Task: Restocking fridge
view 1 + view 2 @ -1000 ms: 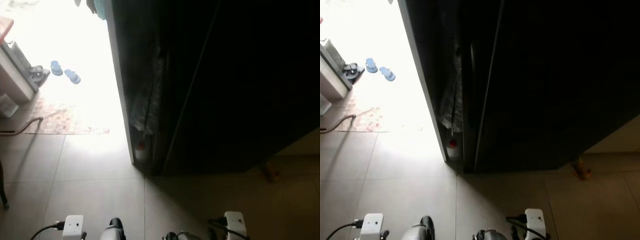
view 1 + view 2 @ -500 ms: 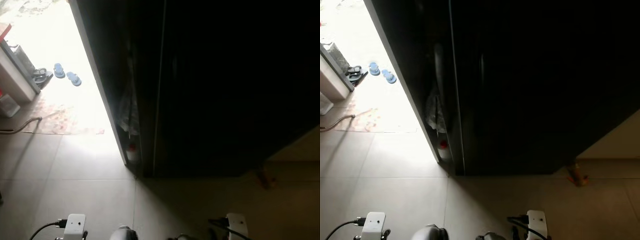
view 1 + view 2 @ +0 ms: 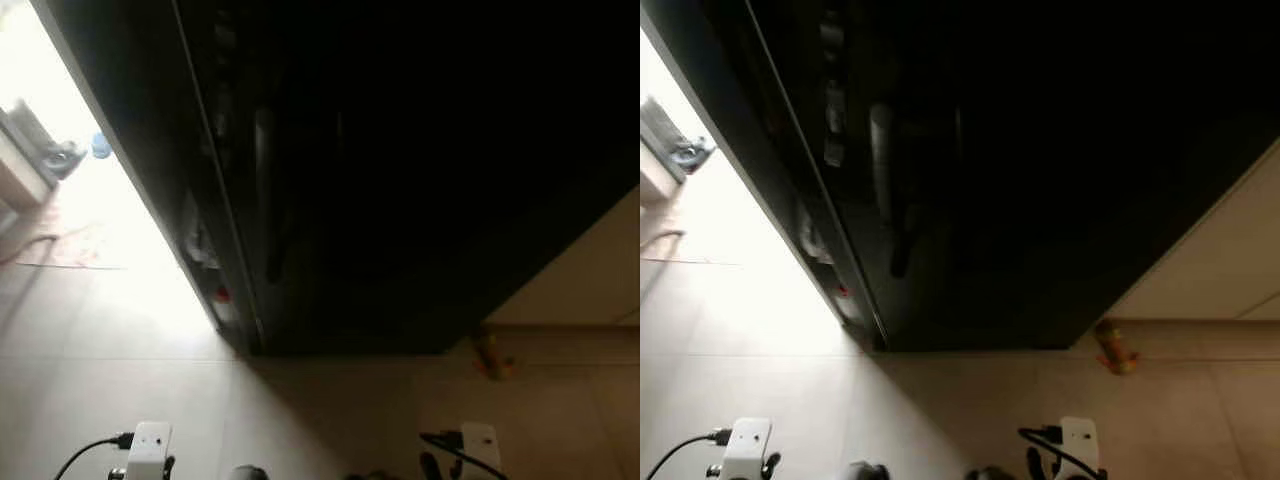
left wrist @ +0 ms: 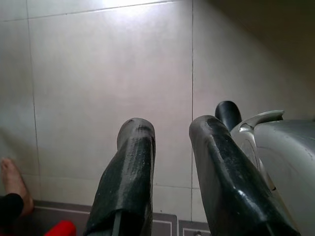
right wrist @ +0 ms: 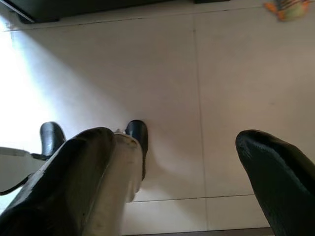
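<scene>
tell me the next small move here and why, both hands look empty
Probably raise the right hand toward the tall vertical handle on the dark fridge. The fridge stands close in front with its doors seemingly shut, while both the right hand and the left hand hang open over the tiled floor, holding nothing. It likely needs opening before any restocking.

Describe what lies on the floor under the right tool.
Under the open right tool lie bare floor tiles; an orange object lies farther off by the wall. What the fingers cover stays hidden.
</scene>
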